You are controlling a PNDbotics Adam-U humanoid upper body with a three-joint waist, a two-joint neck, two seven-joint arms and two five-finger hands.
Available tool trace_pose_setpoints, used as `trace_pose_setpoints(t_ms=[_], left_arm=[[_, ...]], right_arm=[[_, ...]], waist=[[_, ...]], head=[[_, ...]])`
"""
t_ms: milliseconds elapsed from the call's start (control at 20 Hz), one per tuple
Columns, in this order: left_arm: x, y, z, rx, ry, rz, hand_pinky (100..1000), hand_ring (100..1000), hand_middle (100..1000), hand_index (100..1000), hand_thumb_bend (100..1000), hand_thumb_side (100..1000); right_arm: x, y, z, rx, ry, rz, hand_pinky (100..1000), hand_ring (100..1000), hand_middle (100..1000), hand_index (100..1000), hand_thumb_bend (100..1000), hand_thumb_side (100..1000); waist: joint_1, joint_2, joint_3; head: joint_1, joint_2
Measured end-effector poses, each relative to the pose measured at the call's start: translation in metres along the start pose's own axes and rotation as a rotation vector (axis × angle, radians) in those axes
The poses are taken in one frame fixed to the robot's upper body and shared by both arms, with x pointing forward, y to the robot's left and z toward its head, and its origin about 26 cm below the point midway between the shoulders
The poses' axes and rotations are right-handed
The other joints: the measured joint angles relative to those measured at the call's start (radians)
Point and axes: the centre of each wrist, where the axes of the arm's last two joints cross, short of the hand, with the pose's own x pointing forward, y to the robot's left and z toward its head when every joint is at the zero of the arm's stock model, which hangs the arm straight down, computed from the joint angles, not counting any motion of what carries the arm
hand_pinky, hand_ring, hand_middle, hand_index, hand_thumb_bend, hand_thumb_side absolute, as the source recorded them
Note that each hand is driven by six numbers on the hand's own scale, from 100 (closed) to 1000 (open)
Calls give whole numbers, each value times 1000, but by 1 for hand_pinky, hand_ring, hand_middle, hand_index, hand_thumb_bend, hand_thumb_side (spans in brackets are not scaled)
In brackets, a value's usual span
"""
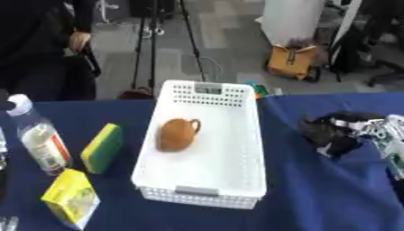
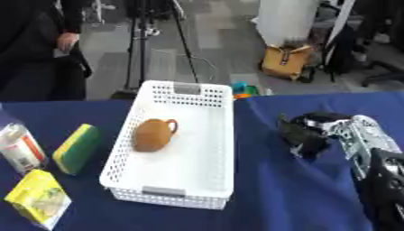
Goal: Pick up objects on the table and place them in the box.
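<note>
A white perforated box (image 1: 236, 149) stands lengthwise in the middle of the blue table. A brown jug (image 1: 176, 134) with a handle lies inside it, toward the far left. Left of the box are a yellow and green sponge (image 1: 103, 148) on its edge, a clear bottle (image 1: 39, 140) with a white cap and red label, and a yellow carton (image 1: 71, 198). My right hand (image 2: 304, 131) hovers over the cloth right of the box, its black fingers relaxed and holding nothing. A sliver of my left hand (image 1: 7, 223) shows in the lower left corner.
The blue tablecloth (image 1: 315, 189) has free room right of the box and in front of it. Beyond the far edge are tripod legs, a tan bag (image 1: 292, 61) on the floor and a person sitting at the upper left.
</note>
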Motion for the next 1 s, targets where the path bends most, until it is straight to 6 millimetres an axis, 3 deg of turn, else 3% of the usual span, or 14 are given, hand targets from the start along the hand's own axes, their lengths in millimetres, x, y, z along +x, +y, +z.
trace_pose_setpoints(t_ms=[400, 1000], left_arm=[[0, 0, 0, -3, -2, 1, 871, 736, 538, 721, 100, 812], [1, -1, -2, -1, -6, 4, 873, 736, 538, 721, 100, 809]], right_arm=[[-1, -2, 2, 19, -25, -11, 792, 983, 943, 1000, 345, 444], [1, 6, -1, -42, -4, 54, 810, 962, 931, 1000, 324, 460]], waist=[[6, 0, 0], [12, 2, 3]], head=[[-4, -2], [-8, -10]])
